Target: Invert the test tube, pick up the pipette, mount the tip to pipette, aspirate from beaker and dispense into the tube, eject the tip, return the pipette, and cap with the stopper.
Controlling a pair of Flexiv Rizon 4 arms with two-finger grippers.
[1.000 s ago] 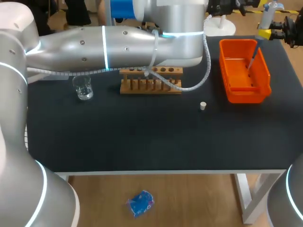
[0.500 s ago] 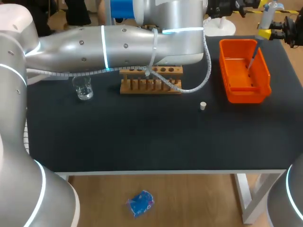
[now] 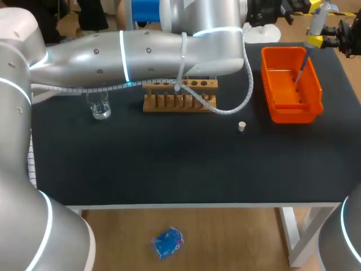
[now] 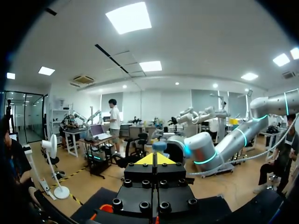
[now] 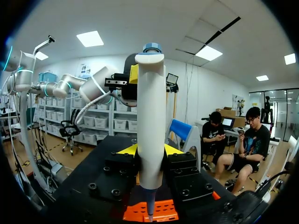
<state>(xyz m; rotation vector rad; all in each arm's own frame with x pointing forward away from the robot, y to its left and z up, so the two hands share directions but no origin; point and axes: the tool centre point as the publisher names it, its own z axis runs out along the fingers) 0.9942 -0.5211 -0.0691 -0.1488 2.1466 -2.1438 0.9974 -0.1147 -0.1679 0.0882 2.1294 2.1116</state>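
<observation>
My right gripper is shut on the upright grey pipette at the table's far right. The pipette's thin lower end hangs over the orange bin. In the right wrist view the pipette stands between my right gripper's yellow tips, above the orange bin. My left arm reaches across the back of the table. Its gripper is shut, and in the left wrist view the pipette's blue knob sits just ahead of my left gripper; whether they touch is unclear. The white stopper lies on the mat.
A wooden tube rack stands at the back middle, partly under my left arm and its cable. A glass beaker stands to its left. The standing fan's white base is on the floor behind the table, half hidden.
My left arm has shifted slightly toward the back right, covering more of the fan's base. The right arm and the pipette have not moved.
</observation>
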